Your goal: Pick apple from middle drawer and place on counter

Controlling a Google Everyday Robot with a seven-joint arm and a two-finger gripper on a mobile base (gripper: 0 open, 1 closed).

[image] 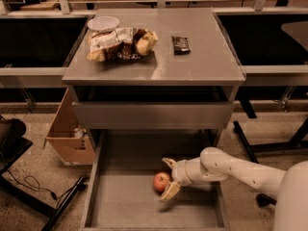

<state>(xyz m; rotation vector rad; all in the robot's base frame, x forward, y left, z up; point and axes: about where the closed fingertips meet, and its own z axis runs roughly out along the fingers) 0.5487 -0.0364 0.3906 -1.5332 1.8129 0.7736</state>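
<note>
The apple [161, 181] is small, round and red-orange. It lies on the floor of the open middle drawer [125, 206], a shallow grey tray pulled out below the cabinet. My gripper [169, 179] reaches in from the right on a white arm. Its fingers are open, one finger [168, 162] behind the apple and one [169, 192] in front, with the apple's right side between them. The counter [207, 57] is the flat grey top of the cabinet above.
On the counter lie tan and white snack bags [120, 44], a white bowl [103, 23] and a dark packet [181, 44]. A cardboard box [70, 134] stands left of the drawer. A black chair base and cables are at the lower left.
</note>
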